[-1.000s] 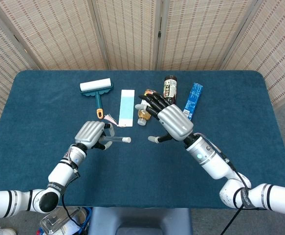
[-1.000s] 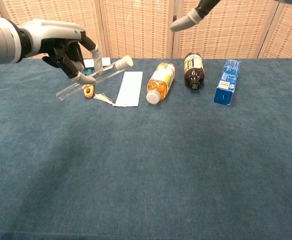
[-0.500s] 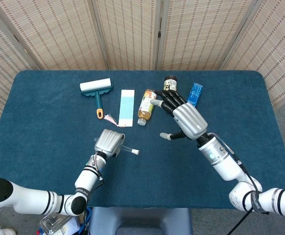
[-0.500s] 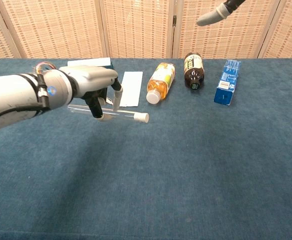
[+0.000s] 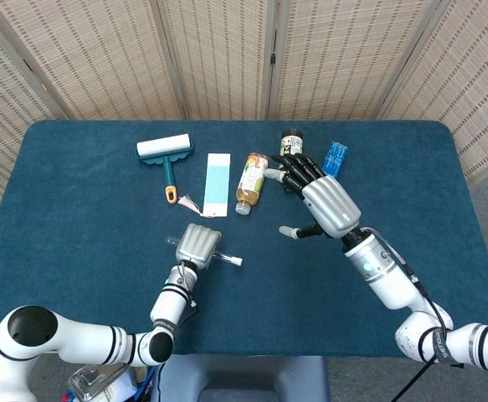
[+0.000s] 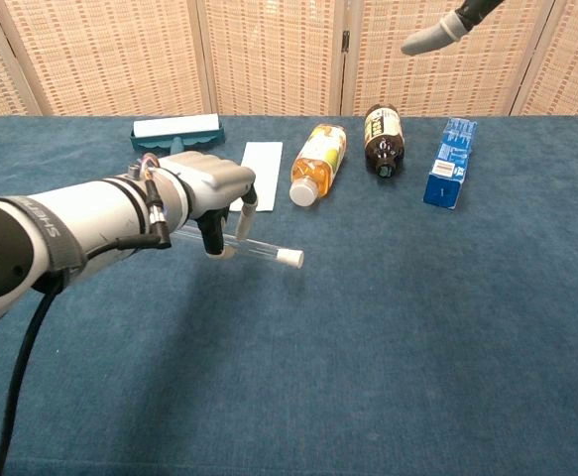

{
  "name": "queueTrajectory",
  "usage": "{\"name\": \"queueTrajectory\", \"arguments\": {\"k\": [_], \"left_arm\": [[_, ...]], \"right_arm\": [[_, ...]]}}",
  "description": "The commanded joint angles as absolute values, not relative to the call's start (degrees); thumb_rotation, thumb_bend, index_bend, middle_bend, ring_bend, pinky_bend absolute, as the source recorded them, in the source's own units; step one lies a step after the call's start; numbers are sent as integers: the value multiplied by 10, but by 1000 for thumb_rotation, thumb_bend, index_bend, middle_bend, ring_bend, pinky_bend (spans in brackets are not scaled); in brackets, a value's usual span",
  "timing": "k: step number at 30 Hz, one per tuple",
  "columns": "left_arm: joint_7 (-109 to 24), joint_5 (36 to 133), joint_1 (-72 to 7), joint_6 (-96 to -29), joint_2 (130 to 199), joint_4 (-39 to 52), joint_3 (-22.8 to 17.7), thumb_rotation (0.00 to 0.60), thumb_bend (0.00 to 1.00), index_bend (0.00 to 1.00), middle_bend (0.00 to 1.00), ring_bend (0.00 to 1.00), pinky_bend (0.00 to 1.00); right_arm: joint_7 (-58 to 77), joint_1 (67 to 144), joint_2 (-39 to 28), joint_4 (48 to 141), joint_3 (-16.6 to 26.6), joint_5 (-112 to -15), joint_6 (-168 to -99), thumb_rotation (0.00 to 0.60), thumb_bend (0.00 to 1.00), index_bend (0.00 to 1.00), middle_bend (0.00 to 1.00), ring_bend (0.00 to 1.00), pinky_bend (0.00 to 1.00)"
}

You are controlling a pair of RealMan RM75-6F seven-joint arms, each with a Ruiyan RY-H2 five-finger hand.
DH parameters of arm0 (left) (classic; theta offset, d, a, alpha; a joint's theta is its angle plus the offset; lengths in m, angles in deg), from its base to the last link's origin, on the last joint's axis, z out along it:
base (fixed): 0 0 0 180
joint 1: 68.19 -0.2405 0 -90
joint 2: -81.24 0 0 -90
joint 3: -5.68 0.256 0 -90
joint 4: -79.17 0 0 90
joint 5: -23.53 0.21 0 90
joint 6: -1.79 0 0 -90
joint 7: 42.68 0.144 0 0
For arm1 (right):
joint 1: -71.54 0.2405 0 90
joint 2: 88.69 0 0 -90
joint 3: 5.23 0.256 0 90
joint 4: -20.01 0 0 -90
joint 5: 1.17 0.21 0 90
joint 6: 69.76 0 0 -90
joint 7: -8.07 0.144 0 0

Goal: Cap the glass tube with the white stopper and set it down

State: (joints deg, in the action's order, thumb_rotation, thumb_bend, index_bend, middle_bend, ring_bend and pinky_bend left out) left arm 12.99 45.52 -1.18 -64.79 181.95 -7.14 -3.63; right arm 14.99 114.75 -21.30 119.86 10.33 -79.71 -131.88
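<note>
Left robot hand [image 6: 209,190] low over worktop [image 6: 417,327], back up, fingers curled down pinching glass tube [image 6: 254,247]; tube near level, just above the cloth, white stopper [image 6: 289,259] seated on its right end; forearm reaching in from lower left. Right robot hand [image 5: 321,194] raised above the worktop, fingers spread and pointing away, thumb out to the side, holding nothing; only one fingertip visible at top edge of chest view. Behind: lint roller [image 5: 165,152], blue card [image 5: 216,184], orange bottle [image 6: 317,162], dark bottle [image 6: 382,139], blue box [image 6: 448,163].
</note>
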Motion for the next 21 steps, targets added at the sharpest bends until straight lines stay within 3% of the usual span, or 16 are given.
{"name": "queueTrajectory", "arguments": {"k": [1, 13, 21], "left_arm": [[139, 450, -10, -644, 1827, -64, -39, 600, 401, 466, 1000, 1000, 1000], [158, 447, -15, -639, 1819, -85, -48, 600, 400, 337, 1000, 1000, 1000], [40, 569, -105, -686, 1637, -293, -49, 600, 399, 232, 1000, 1000, 1000]], "right_arm": [[151, 1147, -214, 1198, 103, -796, -1318, 600, 30, 150, 49, 0, 0], [152, 1140, -221, 1195, 105, -795, -1318, 600, 31, 150, 49, 0, 0], [147, 1118, -270, 1197, 91, -790, -1308, 600, 43, 150, 49, 0, 0]]}}
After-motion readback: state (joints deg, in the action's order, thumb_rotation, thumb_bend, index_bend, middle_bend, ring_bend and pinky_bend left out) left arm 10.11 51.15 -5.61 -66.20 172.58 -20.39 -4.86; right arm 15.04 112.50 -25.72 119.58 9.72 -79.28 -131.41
